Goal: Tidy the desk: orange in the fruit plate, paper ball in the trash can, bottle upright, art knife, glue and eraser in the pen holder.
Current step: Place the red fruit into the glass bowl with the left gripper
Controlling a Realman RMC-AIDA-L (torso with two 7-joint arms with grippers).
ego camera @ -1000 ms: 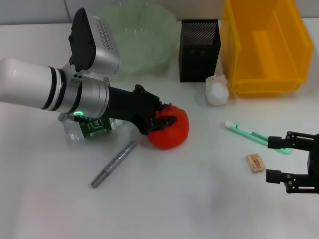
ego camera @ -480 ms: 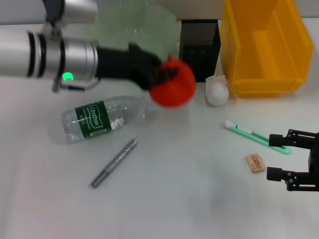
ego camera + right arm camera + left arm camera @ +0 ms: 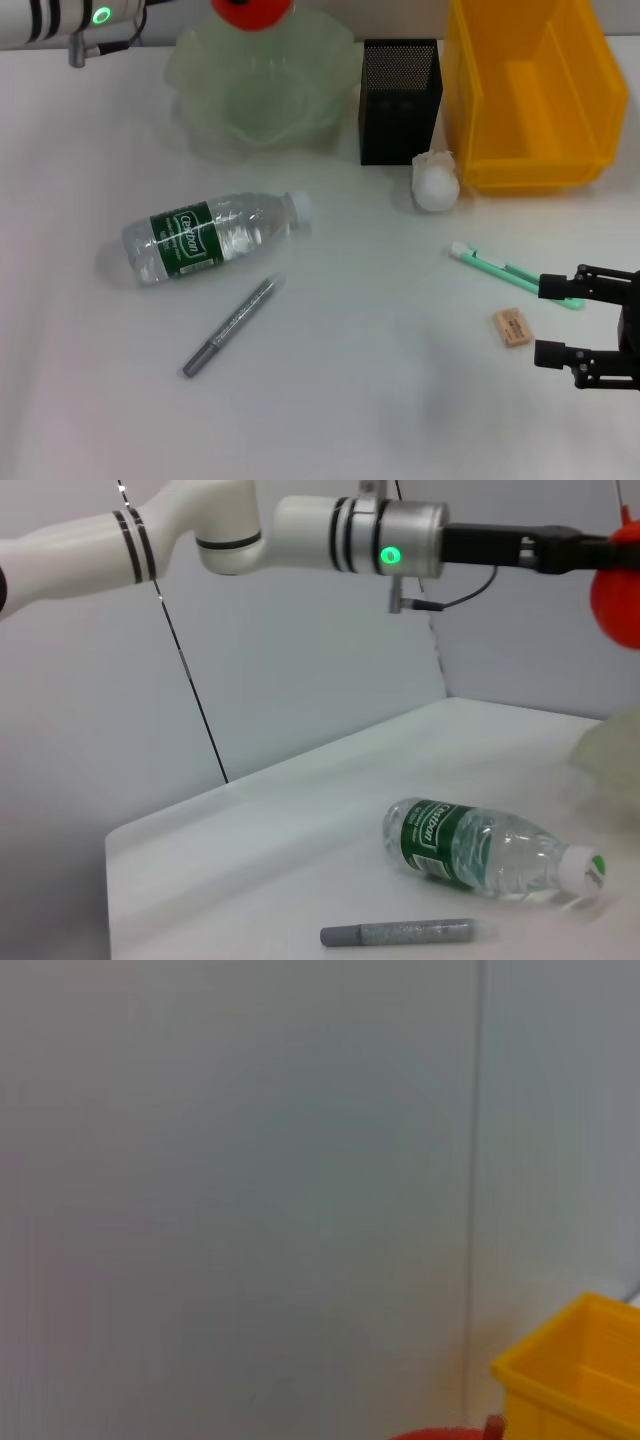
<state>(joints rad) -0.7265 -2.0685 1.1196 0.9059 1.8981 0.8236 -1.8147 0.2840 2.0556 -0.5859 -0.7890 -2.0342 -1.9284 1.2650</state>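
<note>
Left end effector [image 3: 580,552] of mine is clenched on the orange [image 3: 252,10], high at the far edge above the fruit plate [image 3: 262,85]. From the head, my right end effector [image 3: 560,322] sits released at near right, beside the eraser [image 3: 511,327] and knife [image 3: 510,274]. A bottle [image 3: 210,237] lies on its side on the tabletop [image 3: 370,400], pen [image 3: 229,326] near it; paper ball [image 3: 436,183] by the black holder [image 3: 400,100] and yellow bin [image 3: 535,95]. Left wrist: bin corner, a sliver of orange. Right wrist: bottle, pen, the orange held aloft.
</note>
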